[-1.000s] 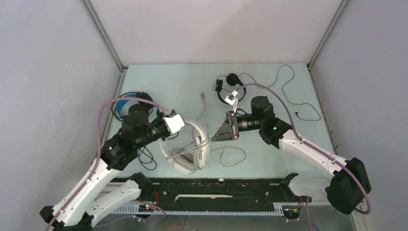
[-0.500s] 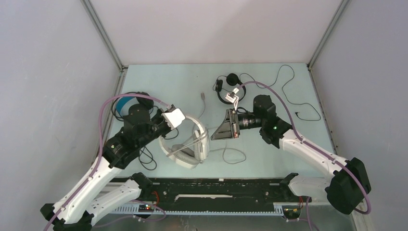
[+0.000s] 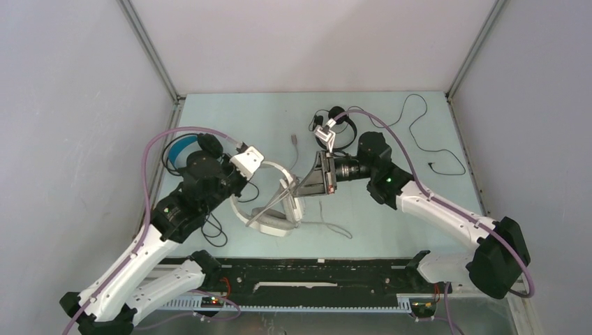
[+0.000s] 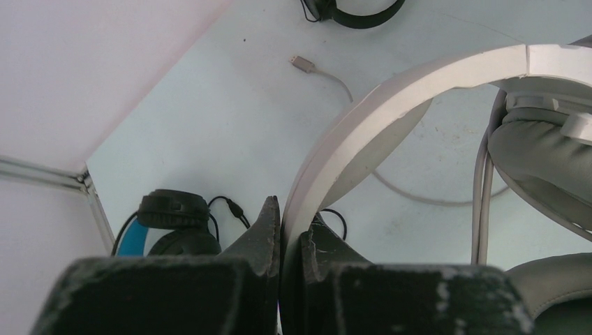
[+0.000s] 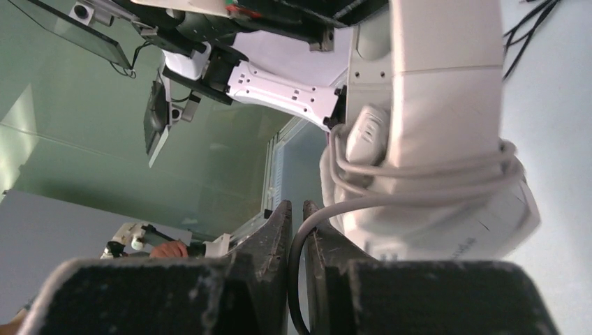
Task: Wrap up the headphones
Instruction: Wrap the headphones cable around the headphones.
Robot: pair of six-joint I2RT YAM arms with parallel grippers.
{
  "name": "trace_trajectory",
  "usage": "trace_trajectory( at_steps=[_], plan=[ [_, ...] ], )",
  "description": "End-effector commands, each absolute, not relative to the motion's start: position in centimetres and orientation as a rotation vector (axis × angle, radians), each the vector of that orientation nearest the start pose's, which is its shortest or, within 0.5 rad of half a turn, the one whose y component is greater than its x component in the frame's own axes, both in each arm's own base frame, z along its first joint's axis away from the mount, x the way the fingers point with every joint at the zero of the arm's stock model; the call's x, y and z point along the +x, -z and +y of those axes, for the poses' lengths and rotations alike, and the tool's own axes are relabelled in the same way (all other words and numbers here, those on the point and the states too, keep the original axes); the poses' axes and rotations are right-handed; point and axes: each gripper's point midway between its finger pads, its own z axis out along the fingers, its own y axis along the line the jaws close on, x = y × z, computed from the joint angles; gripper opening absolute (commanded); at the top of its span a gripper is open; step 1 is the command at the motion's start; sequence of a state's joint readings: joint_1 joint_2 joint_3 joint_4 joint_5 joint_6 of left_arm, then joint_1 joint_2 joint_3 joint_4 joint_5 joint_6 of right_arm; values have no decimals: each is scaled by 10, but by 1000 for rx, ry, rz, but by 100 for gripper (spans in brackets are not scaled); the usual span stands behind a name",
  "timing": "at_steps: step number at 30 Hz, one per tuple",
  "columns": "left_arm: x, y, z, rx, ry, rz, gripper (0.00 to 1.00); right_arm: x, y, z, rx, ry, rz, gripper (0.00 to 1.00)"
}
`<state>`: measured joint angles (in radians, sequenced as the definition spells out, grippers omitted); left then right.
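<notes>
Broadly, pale green bench [image 3: 391, 118] beneath it all. Near its middle, between the two arms, large white over-ear headset [image 3: 279, 209], earcups low, headband arching up toward the left arm. Left gripper [image 4: 290, 223] closed to a sliver on that headband, one finger against each face of the white band. Right gripper [image 5: 297, 209] just beside an earcup, nearly closed, pinching one strand of the grey cable [image 5: 419, 171]; further turns of it looped round the white housing. At the bench's left edge, behind the left arm, bulky black headset [image 4: 171, 209] with blue lining, well apart from the white one. Toward the far side, thin black on-ear headset [image 3: 338, 114], partly behind the right wrist. Smallest, plug [image 4: 304, 64] on a grey lead, flat on the bench between the white and thin black headsets.
</notes>
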<state>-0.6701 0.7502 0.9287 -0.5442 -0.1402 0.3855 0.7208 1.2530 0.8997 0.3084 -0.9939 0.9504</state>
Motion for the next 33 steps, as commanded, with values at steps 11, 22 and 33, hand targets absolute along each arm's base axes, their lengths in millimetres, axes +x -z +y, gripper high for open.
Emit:
trace_trajectory(
  at_steps=[11,22,33],
  plan=[
    [262,-298,-116,412,33,1827,0,131,-368,373,-843,-1921,1679,15],
    [278,-307,-110,38,76,1872,0,132,-354,385,-855,-1864,1691,17],
    [285,-316,-109,-254,153,1875,0,139,-332,396,-838,-1687,1735,16]
  ],
)
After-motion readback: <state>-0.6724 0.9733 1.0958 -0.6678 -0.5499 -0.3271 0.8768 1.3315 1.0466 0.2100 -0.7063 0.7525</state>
